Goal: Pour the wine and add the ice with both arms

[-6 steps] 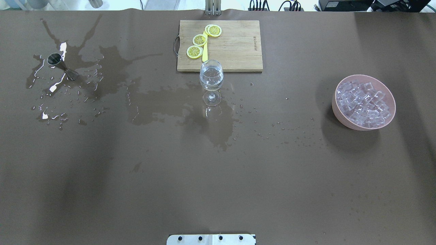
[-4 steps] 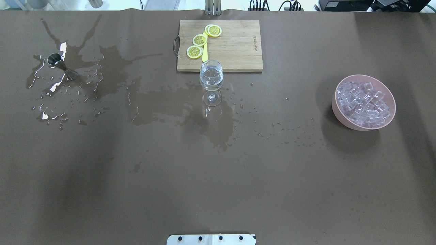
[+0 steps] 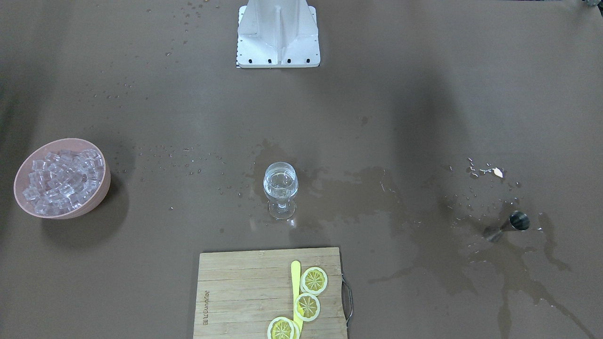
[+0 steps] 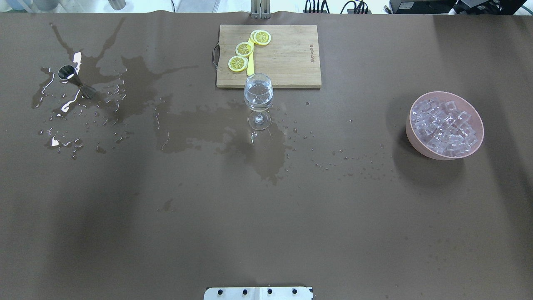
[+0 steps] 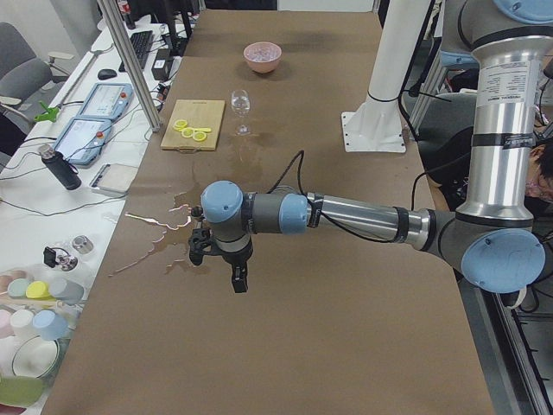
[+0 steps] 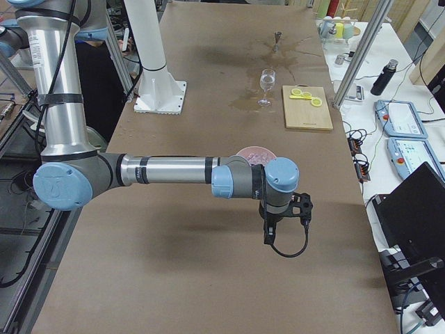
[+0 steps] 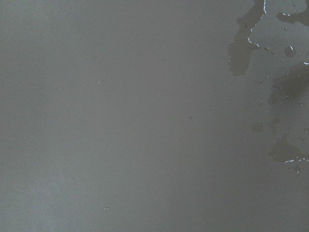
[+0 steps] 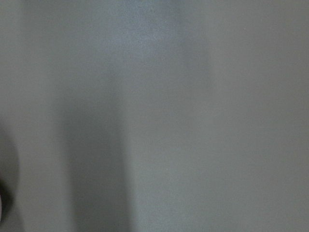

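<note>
A stemmed glass [image 4: 258, 100] stands upright in front of the board and holds a little clear wine [image 4: 258, 92]; it also shows in the front view [image 3: 281, 188]. A pink bowl [image 4: 416, 137] at the right holds a heap of ice cubes [image 4: 444, 121]. A steel jigger [image 4: 75, 79] stands at the far left among puddles. Both arms are outside the overhead and front views. In the exterior left view my left gripper [image 5: 237, 278] hangs above the table near the puddles. In the exterior right view my right gripper [image 6: 268, 235] hangs near the bowl [image 6: 243, 153]. Both are open.
A wooden cutting board [image 4: 287, 58] with lemon slices [image 4: 244, 49] and a yellow knife lies behind the glass. Dark wet patches [image 4: 250, 146] spread from the jigger to the glass. The white arm base [image 3: 278, 33] stands at the robot's edge.
</note>
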Robot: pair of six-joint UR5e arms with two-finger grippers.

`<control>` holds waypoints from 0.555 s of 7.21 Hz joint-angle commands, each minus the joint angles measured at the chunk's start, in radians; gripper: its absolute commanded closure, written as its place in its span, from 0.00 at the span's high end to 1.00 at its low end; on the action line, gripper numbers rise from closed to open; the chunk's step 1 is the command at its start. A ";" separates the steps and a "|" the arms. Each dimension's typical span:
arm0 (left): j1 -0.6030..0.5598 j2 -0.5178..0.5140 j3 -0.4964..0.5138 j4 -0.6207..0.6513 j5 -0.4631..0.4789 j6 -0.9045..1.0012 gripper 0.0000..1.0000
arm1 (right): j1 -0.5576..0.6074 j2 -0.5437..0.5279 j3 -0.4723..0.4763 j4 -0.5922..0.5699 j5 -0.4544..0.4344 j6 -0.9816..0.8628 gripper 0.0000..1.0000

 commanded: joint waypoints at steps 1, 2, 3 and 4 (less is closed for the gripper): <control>0.079 -0.027 0.002 -0.046 0.002 -0.091 0.99 | 0.001 -0.002 0.005 0.001 -0.002 -0.008 1.00; 0.101 -0.028 0.009 -0.141 0.000 -0.183 0.99 | 0.001 -0.002 0.010 0.001 -0.001 0.001 1.00; 0.138 -0.022 0.009 -0.254 0.000 -0.313 0.99 | 0.001 0.000 0.010 0.001 -0.001 0.001 1.00; 0.185 -0.020 0.032 -0.374 0.006 -0.414 0.98 | -0.001 0.000 0.011 0.000 0.002 0.003 1.00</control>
